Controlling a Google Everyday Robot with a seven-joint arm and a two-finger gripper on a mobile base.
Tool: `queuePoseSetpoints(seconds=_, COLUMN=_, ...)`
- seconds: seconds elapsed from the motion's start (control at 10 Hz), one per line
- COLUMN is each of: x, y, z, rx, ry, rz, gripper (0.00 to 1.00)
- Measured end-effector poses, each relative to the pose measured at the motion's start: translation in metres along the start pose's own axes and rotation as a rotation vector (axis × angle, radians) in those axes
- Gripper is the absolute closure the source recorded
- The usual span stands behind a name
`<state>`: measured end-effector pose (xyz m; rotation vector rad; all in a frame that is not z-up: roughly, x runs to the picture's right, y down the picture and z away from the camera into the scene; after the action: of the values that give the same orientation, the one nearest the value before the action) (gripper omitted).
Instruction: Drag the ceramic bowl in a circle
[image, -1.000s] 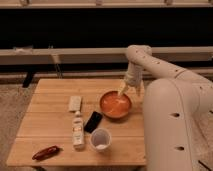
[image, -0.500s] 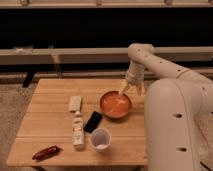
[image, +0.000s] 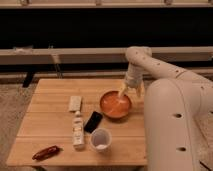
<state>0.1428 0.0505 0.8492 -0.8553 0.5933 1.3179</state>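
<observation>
Orange-red ceramic bowl (image: 114, 107) remains unmoved; gripper (image: 122, 93) at its rim has shifted slightly.

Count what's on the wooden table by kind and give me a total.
Bowl: 1, orange-red, with the gripper at its far rim
Cup: 1, white
Bottle: 1
Black flat thing: 1
Pale packet: 1
Reddish-brown thing: 1
Total: 6
</observation>
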Motion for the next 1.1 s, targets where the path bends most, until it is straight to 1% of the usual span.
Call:
queuePoseSetpoints(seconds=0.1, x=0.002, y=-0.002, z=0.007, rx=0.011, ry=0.004, rz=0.016, gripper=0.28)
queuePoseSetpoints(seconds=0.4, x=0.003, y=-0.004, z=0.021, rx=0.032, ry=0.004, rz=0.048, gripper=0.28)
queuePoseSetpoints(seconds=0.8, x=0.006, y=0.000, z=0.040, rx=0.039, ry=-0.003, rz=0.064, gripper=0.28)
queuePoseSetpoints(seconds=1.1, x=0.007, y=0.001, z=0.054, rx=0.048, ry=0.012, rz=0.080, gripper=0.28)
